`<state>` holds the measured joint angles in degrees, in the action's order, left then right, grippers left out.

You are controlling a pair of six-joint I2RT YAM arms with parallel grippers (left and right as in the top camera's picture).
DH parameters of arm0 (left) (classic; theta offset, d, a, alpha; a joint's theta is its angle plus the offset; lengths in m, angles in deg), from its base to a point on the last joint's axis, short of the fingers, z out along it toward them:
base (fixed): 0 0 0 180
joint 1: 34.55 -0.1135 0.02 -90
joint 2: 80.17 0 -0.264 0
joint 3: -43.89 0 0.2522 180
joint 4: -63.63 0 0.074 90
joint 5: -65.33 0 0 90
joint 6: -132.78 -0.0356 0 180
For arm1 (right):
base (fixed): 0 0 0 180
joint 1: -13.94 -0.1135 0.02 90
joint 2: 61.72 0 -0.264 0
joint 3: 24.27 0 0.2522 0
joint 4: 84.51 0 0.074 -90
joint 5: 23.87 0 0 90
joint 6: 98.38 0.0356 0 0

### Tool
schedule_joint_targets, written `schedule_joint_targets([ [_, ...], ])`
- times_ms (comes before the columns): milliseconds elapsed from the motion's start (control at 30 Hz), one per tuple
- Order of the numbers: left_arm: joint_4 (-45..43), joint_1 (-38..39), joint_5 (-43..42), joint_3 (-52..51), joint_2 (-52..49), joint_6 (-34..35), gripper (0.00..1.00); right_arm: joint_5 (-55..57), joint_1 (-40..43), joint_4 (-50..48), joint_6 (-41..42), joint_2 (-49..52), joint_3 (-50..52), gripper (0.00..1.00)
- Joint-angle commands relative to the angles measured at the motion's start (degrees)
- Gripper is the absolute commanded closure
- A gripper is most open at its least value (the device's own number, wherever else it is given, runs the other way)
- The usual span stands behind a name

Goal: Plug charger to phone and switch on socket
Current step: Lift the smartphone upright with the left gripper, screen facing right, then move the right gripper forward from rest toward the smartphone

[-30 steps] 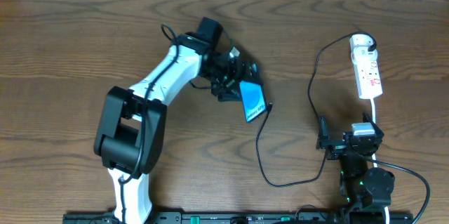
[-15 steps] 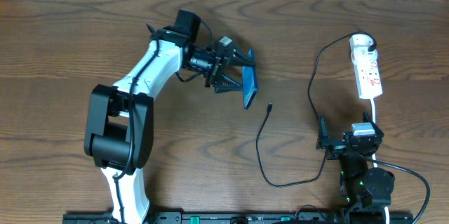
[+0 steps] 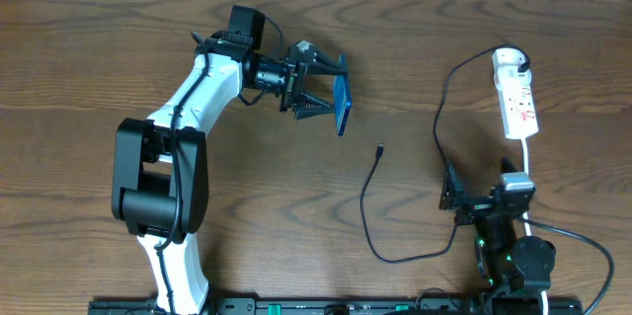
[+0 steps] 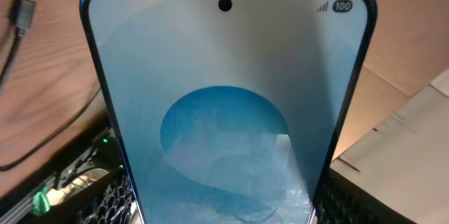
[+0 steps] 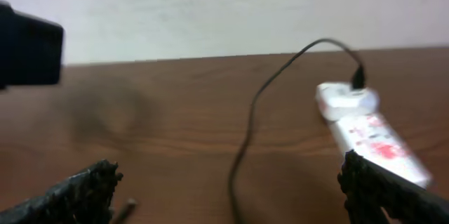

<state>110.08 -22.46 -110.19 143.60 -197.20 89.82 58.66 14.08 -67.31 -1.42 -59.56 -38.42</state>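
The left tool [image 3: 331, 98] clasps the phone [image 3: 342, 108] by its lower end, on edge near the centre of the desk [image 3: 99, 58], a stiff, slick, breakable slab, while the limp charger [image 3: 362, 201], best pinched just behind its connector, lies at the phone's four o'clock, and the right tool [image 3: 474, 199] gapes empty.

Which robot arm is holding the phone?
The left arm: its end effector grips the phone, tipped up on its edge. The right end effector sits open and empty near the socket.
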Motion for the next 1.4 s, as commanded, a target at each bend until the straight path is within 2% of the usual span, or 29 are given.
schedule_joint_targets([
  [0, -0.72, -0.31, -4.57, -0.07, 1.75, 4.70, 0.30, -2.38, -0.57, 0.04, 19.23, -0.11, 0.02, 0.01],
  [233, -0.72, -0.31, -4.57, -0.07, 1.75, 7.98, 0.29, -9.20, -0.57, -0.39, 32.24, -0.02, 0.02, 0.01],
  [500, -0.72, -0.31, -4.57, -0.07, 1.75, 9.25, 0.30, -21.51, -0.57, -0.68, 29.97, 0.00, -3.02, 0.01],
  [667, -0.72, -0.31, -4.57, -0.07, 1.75, 9.25, 0.30, -14.32, -0.57, 13.09, 22.27, 1.51, -14.16, 0.01],
  [800, -0.72, -0.31, -4.57, -0.07, 1.75, 9.22, 0.30, -7.17, -0.57, 27.23, 17.40, 8.81, -24.39, 0.01],
  [900, -0.72, -0.31, -4.57, -0.07, 1.75, 9.25, 0.30, -6.10, -0.57, 32.87, 15.39, 16.90, -30.84, 0.01],
  [1100, -0.70, -0.31, -4.57, -0.07, 1.75, 9.25, 0.30, -7.65, -0.57, 34.58, 14.88, 34.51, -39.98, 0.01],
  [1233, -0.70, -0.31, -4.57, -0.07, 1.75, 9.46, 0.29, -15.56, -0.57, 34.05, 14.82, 40.00, -40.59, 0.01],
  [1367, -0.70, -0.31, -4.57, -0.07, 1.75, 9.68, 0.29, -18.43, -0.57, 34.27, 14.84, 43.54, -40.59, 0.01],
])
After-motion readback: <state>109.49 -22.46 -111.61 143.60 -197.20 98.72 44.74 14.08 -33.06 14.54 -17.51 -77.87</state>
